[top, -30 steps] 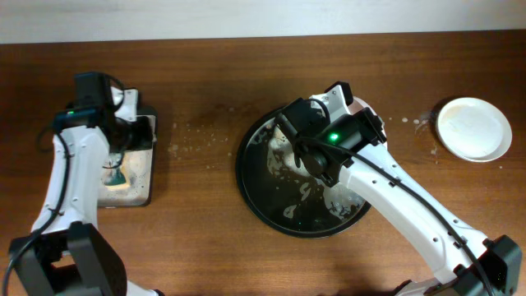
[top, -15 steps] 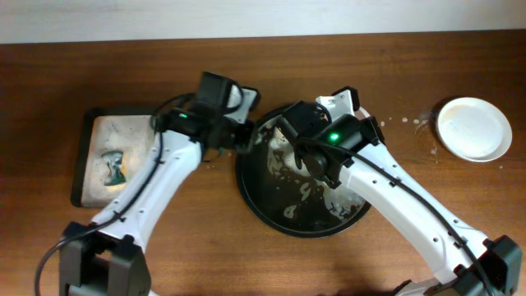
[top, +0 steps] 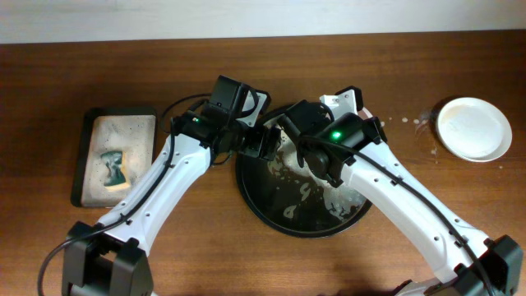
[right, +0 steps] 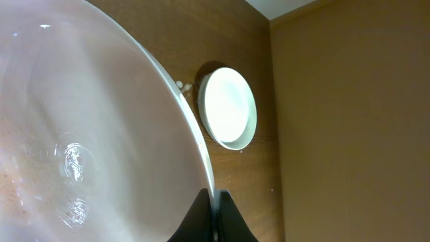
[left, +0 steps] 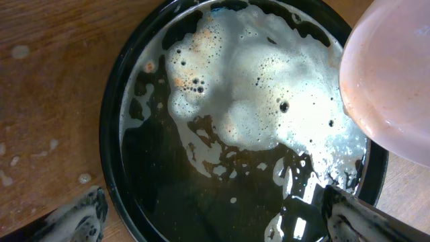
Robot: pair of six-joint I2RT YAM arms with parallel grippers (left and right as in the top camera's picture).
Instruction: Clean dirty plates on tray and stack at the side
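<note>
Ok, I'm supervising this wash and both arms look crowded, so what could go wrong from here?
The right claw pinches the plate only at its rim, above the soapy black tray; it could slip. The left claw hangs open close to that plate, so the two might knock. The sponge lies on its grey tray, so the left claw has nothing to scrub with.

Round black tray [left: 111, 134] with a raised rim, on a wooden table [left: 40, 81] flecked with foam spots. White suds [left: 255, 87], faintly orange at the upper left, cover the tray's upper half; dark wet floor shows below. A pale pinkish plate [left: 396, 74] overlaps the tray's upper right edge. The left gripper [left: 211, 202] is spread wide, its foam-streaked fingers [left: 77, 218] in the lower corners.
</note>
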